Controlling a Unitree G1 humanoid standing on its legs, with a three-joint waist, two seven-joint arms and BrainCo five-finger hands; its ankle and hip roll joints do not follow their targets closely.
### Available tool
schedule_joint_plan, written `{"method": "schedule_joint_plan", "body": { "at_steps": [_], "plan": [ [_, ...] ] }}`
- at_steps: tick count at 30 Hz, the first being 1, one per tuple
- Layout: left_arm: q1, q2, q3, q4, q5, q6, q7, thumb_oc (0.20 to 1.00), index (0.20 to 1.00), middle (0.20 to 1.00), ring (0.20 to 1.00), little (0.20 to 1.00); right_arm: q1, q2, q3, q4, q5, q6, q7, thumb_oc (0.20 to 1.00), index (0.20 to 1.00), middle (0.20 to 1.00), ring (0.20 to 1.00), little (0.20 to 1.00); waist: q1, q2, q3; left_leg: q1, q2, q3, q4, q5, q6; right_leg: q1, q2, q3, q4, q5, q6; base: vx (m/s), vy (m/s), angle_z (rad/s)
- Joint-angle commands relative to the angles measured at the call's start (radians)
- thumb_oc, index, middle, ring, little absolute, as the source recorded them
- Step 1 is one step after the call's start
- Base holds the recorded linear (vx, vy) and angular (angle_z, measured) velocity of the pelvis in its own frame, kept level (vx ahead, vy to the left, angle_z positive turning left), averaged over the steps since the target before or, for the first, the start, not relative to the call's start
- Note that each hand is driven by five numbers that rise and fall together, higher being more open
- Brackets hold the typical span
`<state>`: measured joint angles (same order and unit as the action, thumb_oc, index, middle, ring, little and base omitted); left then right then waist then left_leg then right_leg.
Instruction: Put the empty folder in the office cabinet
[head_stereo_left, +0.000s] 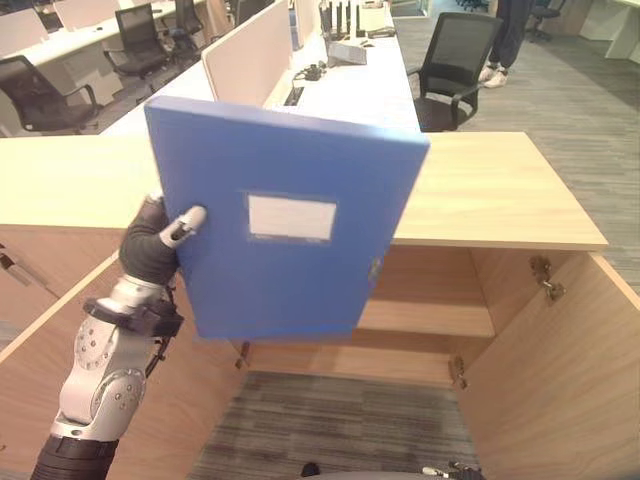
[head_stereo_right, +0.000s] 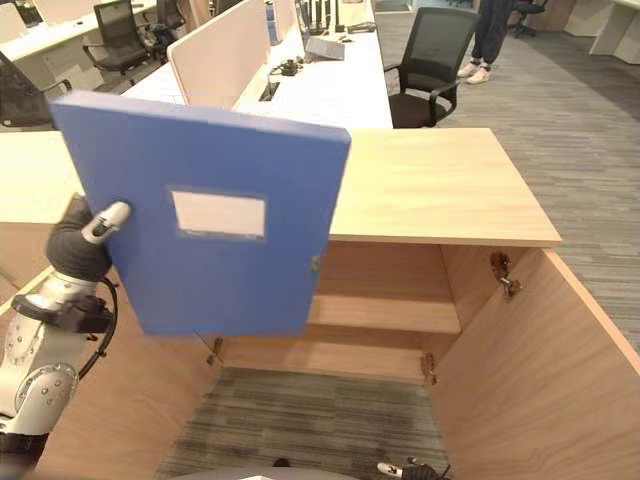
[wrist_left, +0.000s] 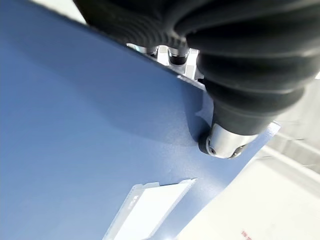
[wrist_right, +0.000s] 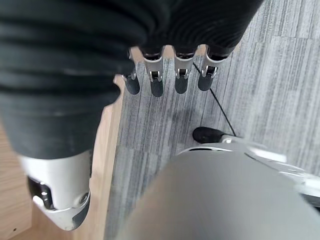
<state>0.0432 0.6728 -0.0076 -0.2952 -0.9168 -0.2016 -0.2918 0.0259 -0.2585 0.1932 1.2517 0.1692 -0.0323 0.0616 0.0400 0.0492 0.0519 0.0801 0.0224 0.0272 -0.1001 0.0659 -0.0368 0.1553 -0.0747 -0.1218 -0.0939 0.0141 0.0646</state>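
Left hand (head_stereo_left: 160, 240) clamped on upright blue plastic folder (head_stereo_left: 285, 225) before open wooden cabinet (head_stereo_left: 520, 200); right hand (wrist_right: 165, 75) hangs with relaxed fingers, holding nothing.

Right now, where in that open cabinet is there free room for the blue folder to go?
The cabinet's shelf shows bare wood to the right of the blue folder, up to the right wall; its left part is hidden behind the folder. The cabinet top is bare too. Between the open doors the way in looks unobstructed. The left hand pinches the folder's edge.
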Motion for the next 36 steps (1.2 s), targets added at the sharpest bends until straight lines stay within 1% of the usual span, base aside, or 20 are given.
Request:
{"method": "schedule_joint_plan", "body": {
  "at_steps": [1,2,3,4,5,6,7,8,9,10,11,12,16,17,21,26,27,30,36],
  "plan": [
    [-0.032,-0.006,0.030,-0.006,-0.026,-0.029,0.008,0.200,0.200,0.200,0.200,0.200,-0.080,0.013,0.025,-0.034,0.053,-0.037,-0.004,1.000,1.000,1.000,1.000,1.000,0.008,-0.045,0.014,0.055,0.026,0.023,0.013,-0.093,-0.047,-0.022,-0.048,0.007,0.008,0.005,0.065,0.00,0.000,0.00],
    [-0.014,-0.030,0.017,0.035,-0.004,-0.028,0.021,0.200,0.200,0.200,0.200,0.200,-0.075,0.008,0.030,-0.142,0.097,-0.062,0.000,1.000,1.000,1.000,1.000,1.000,0.006,-0.046,0.016,0.056,0.026,0.026,0.013,-0.093,-0.046,-0.023,-0.047,0.007,0.009,0.005,0.065,0.00,0.000,0.00],
    [-0.014,-0.031,0.016,0.036,-0.004,-0.028,0.021,0.200,0.200,0.200,0.200,0.200,-0.073,0.007,0.030,-0.145,0.098,-0.060,0.000,1.000,1.000,1.000,1.000,1.000,0.006,-0.045,0.015,0.056,0.026,0.026,0.013,-0.094,-0.046,-0.022,-0.047,0.007,0.009,0.005,0.065,0.00,0.000,-0.04],
    [0.001,-0.057,0.010,0.082,0.024,-0.023,0.033,0.200,0.200,0.200,0.200,0.200,-0.047,-0.018,0.028,-0.318,0.147,-0.087,0.008,1.000,1.000,1.000,1.000,1.000,0.003,-0.048,0.019,0.057,0.027,0.030,0.013,-0.094,-0.046,-0.024,-0.048,0.009,0.010,0.005,0.065,0.00,0.003,-0.04],
    [0.006,-0.074,0.004,0.104,0.033,-0.022,0.037,0.200,0.200,0.200,0.200,0.200,-0.029,-0.033,0.026,-0.409,0.169,-0.095,0.012,1.000,1.000,1.000,1.000,1.000,0.000,-0.048,0.020,0.058,0.028,0.032,0.013,-0.094,-0.045,-0.024,-0.049,0.009,0.011,0.006,0.065,0.00,0.003,-0.04],
    [0.006,-0.075,0.003,0.105,0.033,-0.023,0.037,0.200,0.200,0.200,0.200,0.200,-0.024,-0.035,0.026,-0.414,0.169,-0.092,0.012,1.000,1.000,1.000,1.000,1.000,0.001,-0.046,0.020,0.059,0.028,0.032,0.013,-0.095,-0.045,-0.023,-0.049,0.009,0.011,0.006,0.065,0.01,0.018,-0.05],
    [0.016,-0.108,0.010,0.163,0.083,-0.028,0.063,0.200,0.200,0.200,0.200,0.200,0.036,-0.078,0.003,-0.674,0.263,-0.109,0.040,1.000,1.000,1.000,1.000,1.000,-0.008,-0.047,0.023,0.061,0.028,0.037,0.013,-0.095,-0.045,-0.026,-0.050,0.009,0.012,0.007,0.066,0.01,0.018,-0.04],
    [0.022,-0.117,0.015,0.172,0.098,-0.029,0.069,0.200,0.200,0.200,0.200,0.200,0.052,-0.094,-0.006,-0.752,0.285,-0.113,0.051,1.000,1.000,1.000,1.000,1.000,-0.010,-0.047,0.023,0.062,0.028,0.038,0.013,-0.095,-0.044,-0.025,-0.051,0.009,0.012,0.007,0.066,0.00,0.000,0.00],
    [0.022,-0.118,0.015,0.172,0.099,-0.029,0.069,0.200,0.200,0.200,0.200,0.200,0.056,-0.095,-0.006,-0.756,0.285,-0.111,0.050,1.000,1.000,1.000,1.000,1.000,-0.010,-0.046,0.022,0.062,0.028,0.038,0.013,-0.096,-0.044,-0.025,-0.051,0.009,0.013,0.006,0.066,0.00,0.000,0.00],
    [0.029,-0.129,0.024,0.188,0.119,-0.033,0.078,0.200,0.200,0.200,0.200,0.200,0.072,-0.107,-0.018,-0.835,0.301,-0.117,0.060,1.000,1.000,1.000,1.000,1.000,-0.013,-0.048,0.022,0.063,0.028,0.039,0.013,-0.096,-0.044,-0.025,-0.052,0.009,0.013,0.007,0.067,0.00,0.000,0.00],
    [0.040,-0.144,0.036,0.191,0.166,-0.035,0.087,0.200,0.200,0.200,0.200,0.200,0.094,-0.137,-0.044,-0.970,0.308,-0.127,0.069,1.000,1.000,1.000,1.000,1.000,-0.016,-0.049,0.020,0.064,0.029,0.040,0.013,-0.098,-0.043,-0.024,-0.053,0.010,0.012,0.005,0.067,0.00,0.000,0.00],
    [0.041,-0.145,0.036,0.190,0.167,-0.034,0.087,0.200,0.200,0.200,0.200,0.200,0.097,-0.139,-0.045,-0.974,0.308,-0.125,0.069,1.000,1.000,1.000,1.000,1.000,-0.015,-0.048,0.020,0.065,0.029,0.040,0.013,-0.098,-0.043,-0.024,-0.053,0.010,0.012,0.005,0.067,0.02,0.004,-0.04],
    [0.054,-0.176,0.045,0.195,0.212,-0.028,0.096,0.200,0.200,0.200,0.200,0.200,0.092,-0.162,-0.063,-1.116,0.349,-0.126,0.093,1.000,1.000,1.000,1.000,1.000,-0.020,-0.050,0.015,0.068,0.031,0.041,0.013,-0.100,-0.040,-0.023,-0.054,0.012,0.012,0.005,0.066,0.00,0.002,-0.01],
    [0.056,-0.180,0.047,0.193,0.224,-0.024,0.092,0.200,0.200,0.200,0.200,0.200,0.088,-0.172,-0.051,-1.172,0.362,-0.118,0.116,1.000,1.000,1.000,1.000,1.000,-0.020,-0.052,0.014,0.068,0.033,0.042,0.013,-0.100,-0.041,-0.021,-0.055,0.012,0.011,0.005,0.066,0.00,0.000,0.00],
    [0.051,-0.187,0.045,0.180,0.240,-0.022,0.090,0.200,0.200,0.200,0.200,0.200,0.076,-0.179,-0.011,-1.237,0.390,-0.103,0.147,1.000,1.000,1.000,1.000,1.000,-0.021,-0.054,0.011,0.067,0.034,0.044,0.013,-0.100,-0.042,-0.023,-0.055,0.013,0.008,0.005,0.066,0.00,0.000,0.00],
    [0.025,-0.198,0.034,0.169,0.241,-0.024,0.097,0.200,0.200,0.200,0.200,0.200,0.049,-0.167,0.043,-1.254,0.449,-0.089,0.177,1.000,1.000,1.000,1.000,1.000,-0.021,-0.055,0.009,0.063,0.035,0.044,0.013,-0.097,-0.043,-0.028,-0.054,0.017,0.007,0.008,0.066,0.00,0.000,0.00],
    [0.001,-0.201,0.018,0.157,0.242,-0.025,0.094,0.200,0.200,0.200,0.200,0.200,0.028,-0.166,0.078,-1.269,0.472,-0.079,0.193,1.000,1.000,1.000,1.000,1.000,-0.020,-0.056,0.008,0.061,0.037,0.045,0.013,-0.096,-0.044,-0.031,-0.055,0.020,0.007,0.008,0.066,0.00,0.000,0.00],
    [-0.019,-0.200,0.002,0.149,0.242,-0.025,0.092,0.200,0.200,0.200,0.200,0.200,0.009,-0.164,0.098,-1.268,0.481,-0.077,0.195,1.000,1.000,1.000,1.000,1.000,-0.020,-0.058,0.007,0.059,0.038,0.045,0.013,-0.095,-0.045,-0.033,-0.055,0.021,0.007,0.010,0.066,0.00,0.000,0.00],
    [-0.078,-0.183,-0.063,0.101,0.241,-0.021,0.077,0.200,0.200,0.200,0.200,0.200,-0.032,-0.144,0.156,-1.267,0.514,-0.068,0.195,1.000,1.000,1.000,1.000,1.000,-0.020,-0.058,0.007,0.056,0.040,0.046,0.013,-0.092,-0.046,-0.035,-0.055,0.026,0.007,0.012,0.067,0.00,0.000,0.00]
  ]
}}
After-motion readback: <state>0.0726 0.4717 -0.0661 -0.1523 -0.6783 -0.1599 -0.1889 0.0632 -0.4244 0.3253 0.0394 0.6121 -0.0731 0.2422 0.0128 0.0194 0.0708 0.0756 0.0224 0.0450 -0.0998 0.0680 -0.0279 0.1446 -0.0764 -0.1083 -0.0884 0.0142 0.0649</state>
